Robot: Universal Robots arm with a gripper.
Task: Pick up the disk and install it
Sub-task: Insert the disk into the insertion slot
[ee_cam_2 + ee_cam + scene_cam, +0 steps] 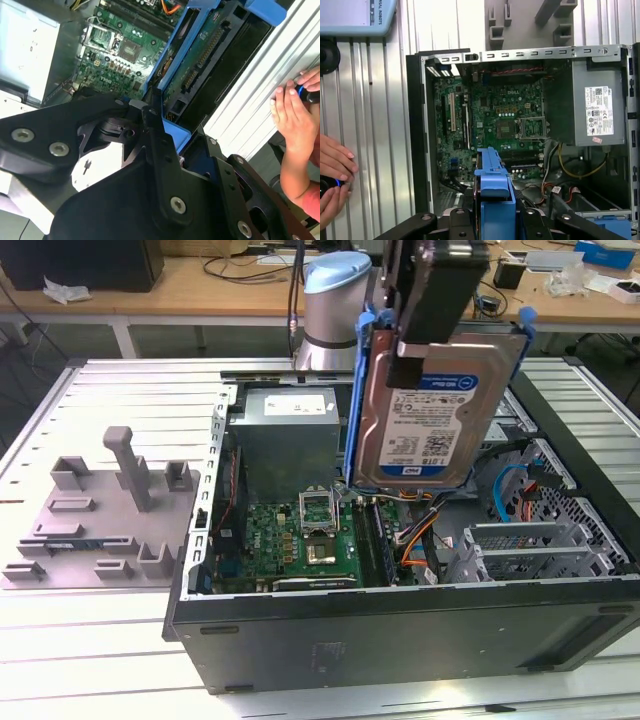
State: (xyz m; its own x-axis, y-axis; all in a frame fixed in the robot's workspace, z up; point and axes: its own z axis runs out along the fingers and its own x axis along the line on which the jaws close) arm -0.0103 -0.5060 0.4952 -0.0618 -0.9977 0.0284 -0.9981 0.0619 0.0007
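Exterior view: gripper (428, 335) clamped on the disk (430, 430), held upright above the open computer case (400, 635). Risk: a skewed descent could snag the orange cables (418, 540) or strike the circuit board (300, 530).

Looks like a robotics lab to me, the test-bench kind, not an office or someone's home. A robot arm base (335, 310) stands at the back of a big slotted metal table (100, 390). An open desktop PC case (400, 640) lies on the table with its motherboard (300, 540) bare. The gripper (412, 355) has the disk (430, 420) clamped in the air over the case. Beside the case sits a grey slotted fixture (100, 510). Behind it all are wooden workbenches (200, 285) with cables (255, 262) lying around, and in both wrist views a person's hand (292, 115) is at the table edge on a small device (301, 91).
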